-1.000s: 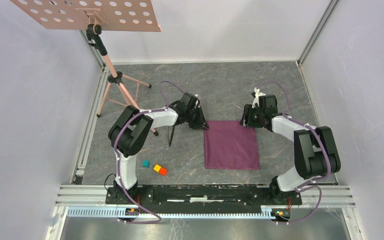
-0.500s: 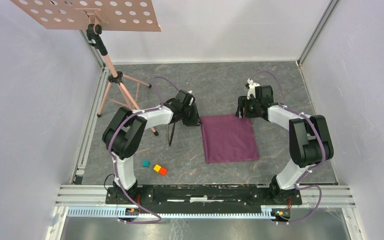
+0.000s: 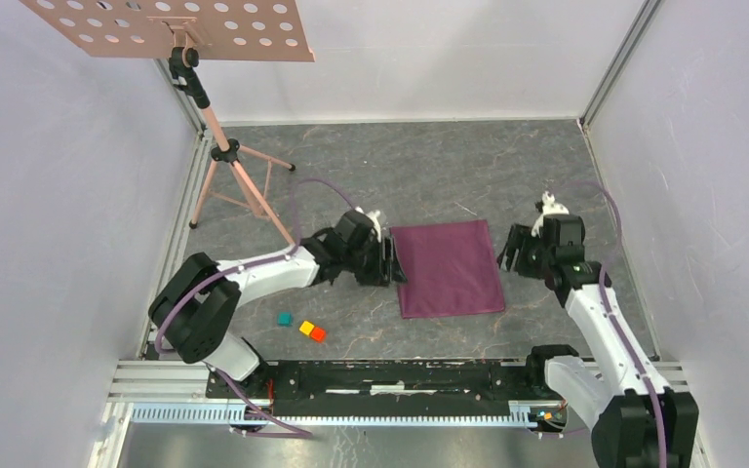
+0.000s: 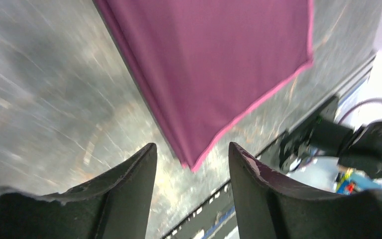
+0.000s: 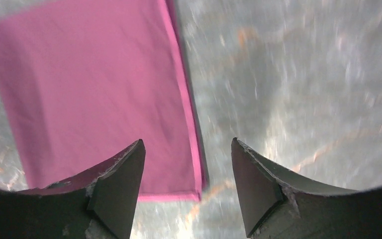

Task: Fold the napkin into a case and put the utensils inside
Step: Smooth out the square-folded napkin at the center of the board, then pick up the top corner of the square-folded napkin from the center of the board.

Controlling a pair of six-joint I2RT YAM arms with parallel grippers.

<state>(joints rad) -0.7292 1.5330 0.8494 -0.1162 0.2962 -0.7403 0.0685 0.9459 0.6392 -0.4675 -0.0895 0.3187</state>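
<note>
The plum-purple napkin (image 3: 446, 265) lies flat on the grey table as a neat rectangle. It also shows in the left wrist view (image 4: 214, 64) and the right wrist view (image 5: 94, 99). My left gripper (image 3: 392, 263) is open and empty just above the napkin's left edge. In its wrist view a napkin corner lies between the open jaws of that gripper (image 4: 191, 154). My right gripper (image 3: 510, 255) is open and empty just right of the napkin's right edge, which runs between its jaws in the right wrist view (image 5: 186, 149). The utensils are not visible; the left arm covers the spot left of the napkin.
A teal block (image 3: 284, 318), a yellow block (image 3: 306, 328) and an orange block (image 3: 318, 334) lie near the left arm's base. A music stand's tripod (image 3: 239, 180) stands at the far left under a perforated board (image 3: 171, 24). Walls enclose the table.
Both grippers have left the napkin's far corners and drawn back toward the near side, now beside its left and right edges. The napkin shifted slightly away and left, then stayed put.
</note>
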